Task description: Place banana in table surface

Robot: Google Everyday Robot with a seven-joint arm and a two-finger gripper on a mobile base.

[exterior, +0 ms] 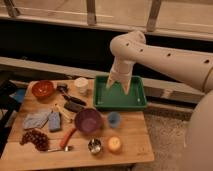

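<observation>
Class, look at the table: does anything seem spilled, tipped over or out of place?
Nothing stands out. The purple bowl, orange bowl and white cup sit upright on the table, with nothing spilled. The pincer hangs over the green tray.

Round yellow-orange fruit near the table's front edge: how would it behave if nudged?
The round fruit looks ball-shaped, so it would probably roll, possibly off the table at its front edge. It sits beside a small metal cup, which might block it on that side. The gripper hangs over the green tray, away from it.
</observation>
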